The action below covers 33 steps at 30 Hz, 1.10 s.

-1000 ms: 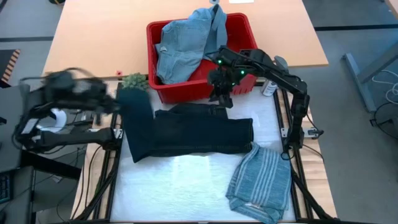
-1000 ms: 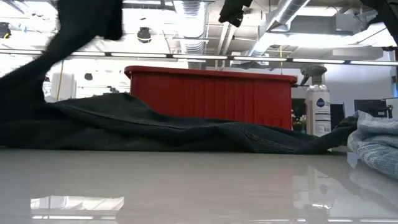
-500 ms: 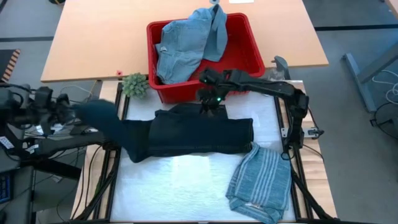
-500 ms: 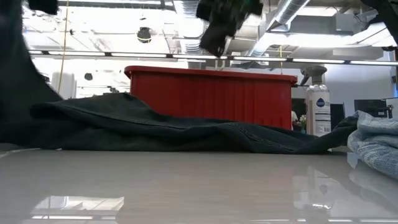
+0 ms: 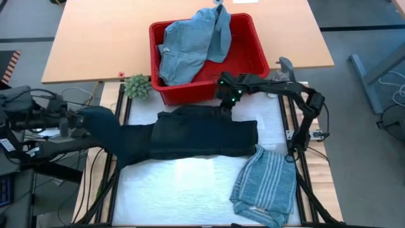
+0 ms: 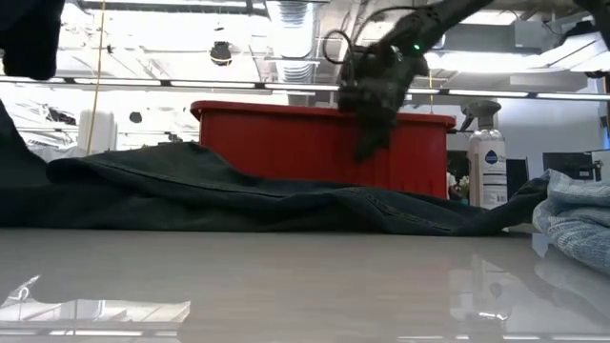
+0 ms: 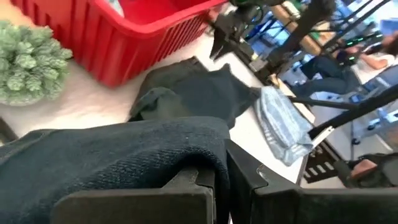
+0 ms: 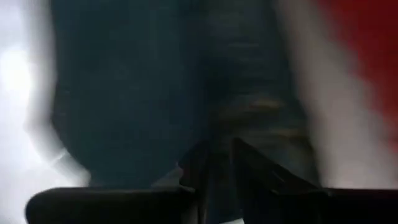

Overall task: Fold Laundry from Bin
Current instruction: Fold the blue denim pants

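- Since a second ago, we see the left gripper (image 5: 81, 120) has swung off the table's left edge, dragging the trouser leg outward.
- Its fingers (image 7: 205, 180) stay clamped on the dark navy trousers (image 5: 190, 136), spread below the red bin (image 5: 250, 31).
- The right gripper (image 5: 226, 104) has dropped to the waistband; fingers nearly together, grip unclear.
- Striped cloth (image 5: 266, 187) lies folded, front right.

Bright even overhead light. Ceiling lamps (image 6: 286, 13) glare in low view, mirrored on glossy desk (image 6: 305, 286). Right wrist view heavily motion-blurred; left wrist background soft.
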Available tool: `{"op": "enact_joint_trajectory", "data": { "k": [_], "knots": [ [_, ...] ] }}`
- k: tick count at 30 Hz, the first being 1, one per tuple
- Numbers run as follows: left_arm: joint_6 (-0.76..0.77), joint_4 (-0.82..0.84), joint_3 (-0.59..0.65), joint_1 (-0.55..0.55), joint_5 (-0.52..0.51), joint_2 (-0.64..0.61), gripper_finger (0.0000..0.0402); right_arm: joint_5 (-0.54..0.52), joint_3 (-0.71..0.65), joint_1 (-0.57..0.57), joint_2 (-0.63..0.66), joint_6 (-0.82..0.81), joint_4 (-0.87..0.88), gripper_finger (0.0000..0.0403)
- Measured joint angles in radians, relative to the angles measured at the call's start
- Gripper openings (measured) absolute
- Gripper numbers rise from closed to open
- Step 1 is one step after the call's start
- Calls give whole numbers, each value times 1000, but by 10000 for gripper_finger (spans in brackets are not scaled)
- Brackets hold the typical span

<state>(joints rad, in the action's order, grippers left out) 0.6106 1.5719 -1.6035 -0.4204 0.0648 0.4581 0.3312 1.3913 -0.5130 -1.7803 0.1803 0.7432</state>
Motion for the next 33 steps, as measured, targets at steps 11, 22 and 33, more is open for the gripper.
{"op": "enact_joint_trajectory", "data": {
  "k": [11, 22, 33],
  "knots": [
    [8, -19, 191, 0, 26, 8, 0, -226, -245, 143, 73, -156, -458, 19],
    [7, -179, 265, 0, 5, 9, 0, -323, -330, 179, -7, -238, -687, 16],
    [57, -203, 267, 0, 31, 50, 0, -403, -318, 245, -121, -404, -545, 16]
  ]
}}
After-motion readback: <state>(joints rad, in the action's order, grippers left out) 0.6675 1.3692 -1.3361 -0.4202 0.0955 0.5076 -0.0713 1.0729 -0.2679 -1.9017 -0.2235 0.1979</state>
